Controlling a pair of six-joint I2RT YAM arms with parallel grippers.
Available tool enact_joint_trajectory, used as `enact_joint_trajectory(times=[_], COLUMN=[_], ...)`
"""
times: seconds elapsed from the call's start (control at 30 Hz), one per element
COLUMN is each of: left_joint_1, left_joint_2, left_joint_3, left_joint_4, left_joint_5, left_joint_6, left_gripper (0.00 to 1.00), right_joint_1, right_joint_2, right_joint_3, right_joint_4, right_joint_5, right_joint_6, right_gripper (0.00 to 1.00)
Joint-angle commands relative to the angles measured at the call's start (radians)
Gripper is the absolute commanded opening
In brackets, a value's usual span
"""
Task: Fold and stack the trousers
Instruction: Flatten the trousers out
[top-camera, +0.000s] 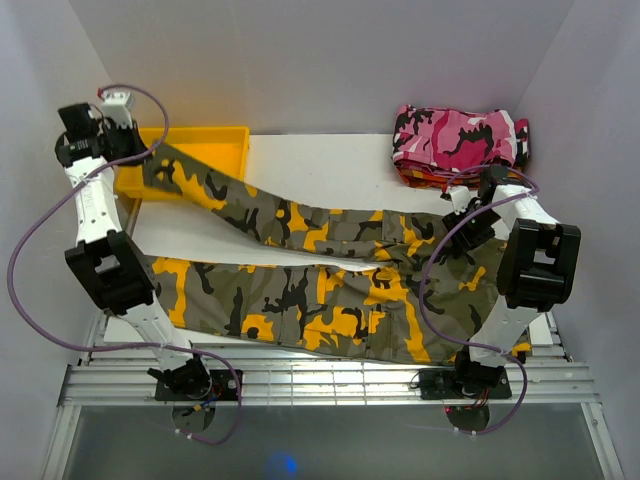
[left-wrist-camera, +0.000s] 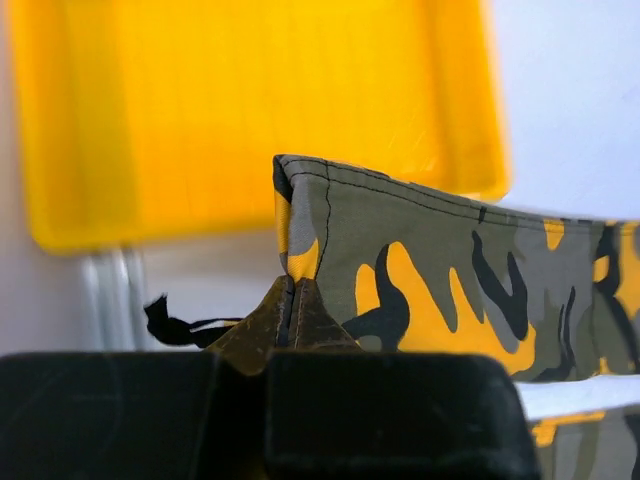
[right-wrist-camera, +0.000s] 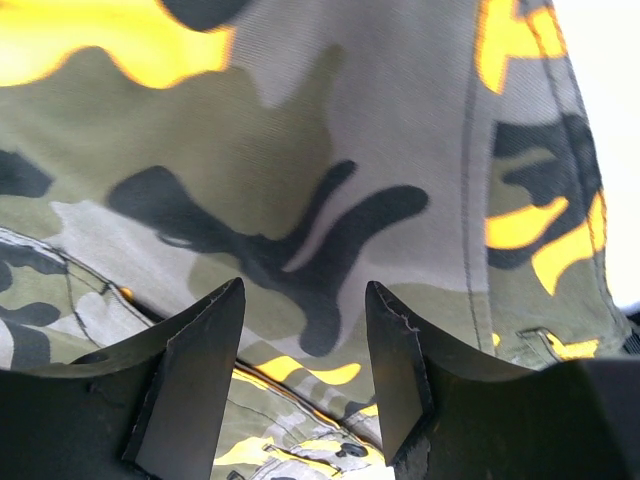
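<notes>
At one leg's hem the left gripper (left-wrist-camera: 272, 352) clamps the trousers (top-camera: 330, 305); right gripper (right-wrist-camera: 305, 345) gapes over them

White table (top-camera: 320, 165) bearing trousers (top-camera: 330, 300) and folded garments (top-camera: 455, 140)

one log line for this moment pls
left gripper shut on trousers leg hem by yellow bin | right gripper open over trousers waist end

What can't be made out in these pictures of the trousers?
- Top view: the right arm covers the waist end of the trousers.
- Top view: the pink camouflage garment hides all but an edge of the orange-red garment beneath.
- Left wrist view: the yellow bin is blurred; its inside cannot be seen.
- Right wrist view: too close to tell whether the open right gripper touches the cloth.
</notes>
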Motion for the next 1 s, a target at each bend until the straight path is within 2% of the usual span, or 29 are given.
enact_joint_trajectory(times=[0.0, 0.2, 0.23, 0.33, 0.43, 0.47, 0.5, 0.6, 0.67, 0.73, 0.83, 0.97], left_joint_1=[-0.061, -0.185, -0.198, -0.219, -0.221, -0.221, -0.221, -0.221, -0.221, -0.221, -0.221, -0.221], left_joint_2=[-0.161, -0.158, -0.148, -0.140, -0.242, -0.284, -0.368, -0.460, -0.546, -0.586, -0.621, -0.686], left_joint_3=[0.195, 0.468, 0.570, 0.645, 0.546, 0.431, 0.379, 0.262, 0.185, 0.166, 0.107, -0.057], left_joint_4=[-0.045, -0.057, -0.057, -0.054, 0.021, 0.101, 0.139, 0.229, 0.292, 0.279, 0.205, 0.255], left_joint_5=[0.090, 0.026, 0.018, -0.031, -0.032, -0.017, 0.029, 0.121, 0.109, 0.016, -0.035, -0.013], left_joint_6=[-0.058, -0.168, -0.188, -0.219, -0.208, -0.199, -0.188, -0.153, -0.151, -0.154, -0.096, -0.053], left_gripper=[0.00, 0.00, 0.00, 0.00, 0.00, 0.00, 0.00, 0.00, 0.00, 0.00, 0.00, 0.00], right_joint_1=[-0.002, -0.004, -0.005, -0.011, -0.016, -0.017, -0.019, -0.019, -0.019, -0.017, 0.005, 0.045], right_joint_2=[-0.016, -0.020, -0.019, -0.014, -0.010, -0.013, -0.014, -0.036, -0.056, -0.069, -0.025, 0.102], right_joint_3=[0.008, 0.013, 0.010, 0.013, 0.020, 0.022, 0.024, 0.034, 0.046, 0.065, 0.132, 0.310], right_joint_4=[0.015, 0.013, 0.015, 0.016, 0.024, 0.029, 0.038, 0.044, 0.036, 0.035, 0.043, 0.032], right_joint_5=[-0.029, -0.022, -0.018, -0.012, -0.001, -0.004, -0.010, -0.071, -0.140, -0.179, -0.184, -0.148], right_joint_6=[-0.008, -0.019, -0.022, -0.024, -0.019, -0.018, -0.016, -0.028, -0.045, -0.068, -0.091, -0.076], right_gripper=[0.57, 0.57, 0.57, 0.57, 0.57, 0.57, 0.57, 0.58, 0.60, 0.66, 0.75, 0.79])
